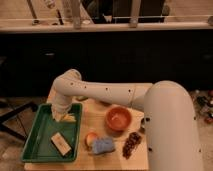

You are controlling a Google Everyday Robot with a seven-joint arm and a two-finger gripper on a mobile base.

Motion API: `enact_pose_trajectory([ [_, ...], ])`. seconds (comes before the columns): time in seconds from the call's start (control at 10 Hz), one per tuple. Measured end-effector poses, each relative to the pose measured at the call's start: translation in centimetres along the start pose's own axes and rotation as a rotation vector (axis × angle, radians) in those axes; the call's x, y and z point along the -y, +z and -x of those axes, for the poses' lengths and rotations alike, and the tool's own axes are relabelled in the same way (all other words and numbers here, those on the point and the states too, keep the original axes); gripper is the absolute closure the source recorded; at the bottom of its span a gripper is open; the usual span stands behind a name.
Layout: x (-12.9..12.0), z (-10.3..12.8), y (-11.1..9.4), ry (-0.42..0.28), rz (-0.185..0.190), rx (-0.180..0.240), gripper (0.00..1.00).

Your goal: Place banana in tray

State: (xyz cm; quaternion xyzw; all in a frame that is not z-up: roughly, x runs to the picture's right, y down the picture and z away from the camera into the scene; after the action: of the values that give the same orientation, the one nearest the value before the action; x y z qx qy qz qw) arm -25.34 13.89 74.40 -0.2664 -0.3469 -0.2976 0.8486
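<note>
Gripper (61, 116): lowered at the end of the white arm (100, 92), above the far right part of the tray, tip pointing down at the tray floor.
Gripper state: open or closed, cannot tell.
Contact: the gripper is at the banana's left side; gripped, touched or just beside it, cannot tell.
Banana (69, 118): pale yellow, inside the tray at the far right corner, close to the right rim.
Tray (36, 136): green, rectangular, raised rim, on the left part of the table (95, 107).
Tan block (61, 144): lying flat in the tray, nearer than the banana and apart from it.
Orange bowl (119, 119): on the table, right of the tray, well apart from the gripper.
Round orange-and-white fruit (91, 139): on the table just right of the tray's near right corner.
Blue object (104, 146): touching the fruit on its right.
Dark brown object (132, 142): near edge of the table, right of the blue object.
</note>
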Motion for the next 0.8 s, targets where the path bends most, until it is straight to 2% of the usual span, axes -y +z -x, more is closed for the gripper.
enact_pose_trajectory([
  [0.1, 0.0, 0.15, -0.22, -0.001, -0.017, 0.002, 0.76],
  [0.3, 0.05, 0.35, -0.79, -0.002, -0.054, 0.013, 0.53],
  [0.6, -0.14, 0.02, -1.05, 0.001, -0.077, 0.035, 0.25],
  [0.8, -0.18, -0.12, -1.06, 0.004, -0.083, 0.047, 0.2],
])
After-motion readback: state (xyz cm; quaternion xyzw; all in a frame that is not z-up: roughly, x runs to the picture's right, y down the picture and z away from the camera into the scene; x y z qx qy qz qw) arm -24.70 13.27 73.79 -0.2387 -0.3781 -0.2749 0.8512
